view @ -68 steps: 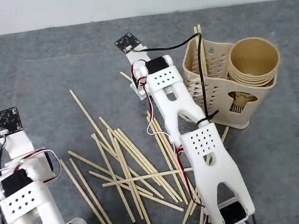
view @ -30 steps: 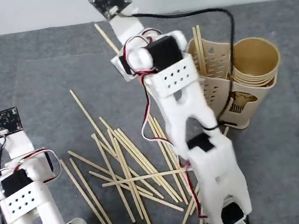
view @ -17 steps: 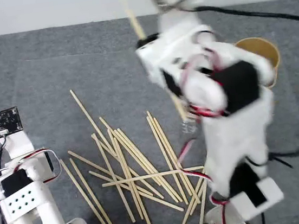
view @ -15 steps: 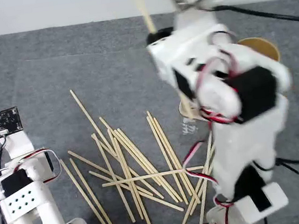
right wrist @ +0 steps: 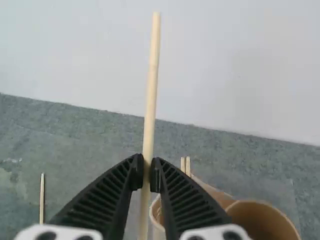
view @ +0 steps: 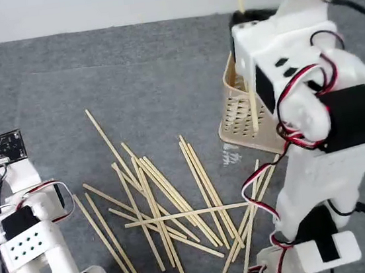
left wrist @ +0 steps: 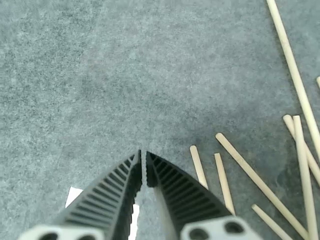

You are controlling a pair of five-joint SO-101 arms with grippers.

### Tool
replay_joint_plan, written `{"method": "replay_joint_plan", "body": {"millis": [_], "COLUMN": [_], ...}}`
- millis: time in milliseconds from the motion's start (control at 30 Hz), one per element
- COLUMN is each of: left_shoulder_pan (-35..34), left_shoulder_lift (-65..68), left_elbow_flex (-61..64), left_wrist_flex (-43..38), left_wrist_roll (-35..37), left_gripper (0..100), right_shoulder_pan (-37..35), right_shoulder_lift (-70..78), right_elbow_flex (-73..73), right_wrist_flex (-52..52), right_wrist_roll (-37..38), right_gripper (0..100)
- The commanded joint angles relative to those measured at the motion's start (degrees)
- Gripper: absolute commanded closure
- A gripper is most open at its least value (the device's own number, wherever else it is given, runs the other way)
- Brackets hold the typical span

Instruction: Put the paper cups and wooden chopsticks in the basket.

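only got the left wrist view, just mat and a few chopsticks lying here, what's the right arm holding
observer: the right gripper is shut on one chopstick, held upright.
operator: is it anywhere near the basket
observer: yes, in the high view the chopstick crosses the basket; whether its lower end is inside, i cannot tell.

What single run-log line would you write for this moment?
right gripper: shut on chopstick, upright over basket | left gripper: shut, empty, over table | other chopsticks: loose on table
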Motion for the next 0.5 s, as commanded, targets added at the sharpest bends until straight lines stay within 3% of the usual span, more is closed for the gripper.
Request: {"method": "replay_joint_plan", "body": {"millis": [0, 133, 300, 467], "left_shoulder_pan": [-0.09, -0.09, -0.09, -0.09], "left_shoulder_lift": [-1.32, -1.32, -1.32, -1.32], "left_elbow_flex": [-0.40, -0.40, -0.04, 0.22], "left_wrist_flex": [-1.23, -1.32, -1.32, -1.41], "left_wrist_roll": [-0.18, -0.18, -0.18, -0.18], "left_gripper": [98, 98, 98, 98], "right_shoulder_pan": [0.75, 1.80, 2.07, 4.53], "right_shoulder_lift": [-4.53, -7.87, -17.01, -25.71], "right_elbow_flex": [0.09, 1.93, 19.60, 37.45], "right_wrist_flex": [3.12, 3.30, 3.03, -11.82], "right_wrist_roll": [-0.62, -0.18, -0.09, -0.79], "right_gripper": [99.1, 99.1, 99.2, 99.1]}}
